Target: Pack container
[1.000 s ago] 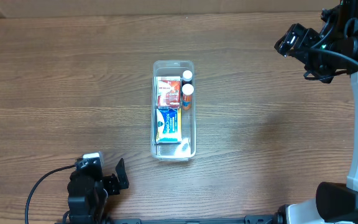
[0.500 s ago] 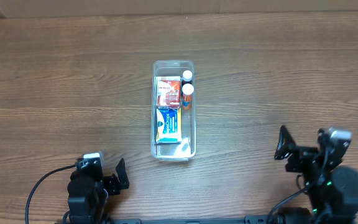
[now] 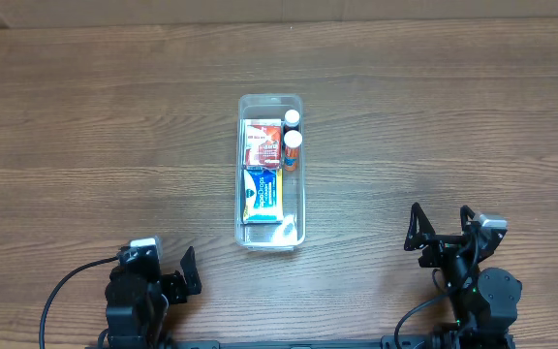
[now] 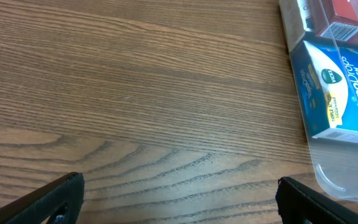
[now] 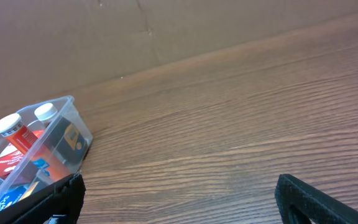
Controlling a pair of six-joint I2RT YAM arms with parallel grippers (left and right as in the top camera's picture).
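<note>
The clear plastic container point(image 3: 301, 165) stands in the middle of the table. It holds a red box point(image 3: 260, 144), a blue VapoDrops box point(image 3: 261, 195) and two white-capped bottles point(image 3: 293, 142). It also shows at the right of the left wrist view point(image 4: 328, 177) and at the left of the right wrist view point(image 5: 79, 127). My left gripper point(image 3: 184, 271) is open and empty at the front left, away from the container. My right gripper point(image 3: 441, 231) is open and empty at the front right.
The wooden table point(image 3: 95, 126) extends on all sides of the container. A brown cardboard wall point(image 5: 166, 25) stands behind the table's far edge in the right wrist view.
My right arm has swung from the far right corner down to the front right of the table and settled a little leftward. The left arm and container have not moved.
</note>
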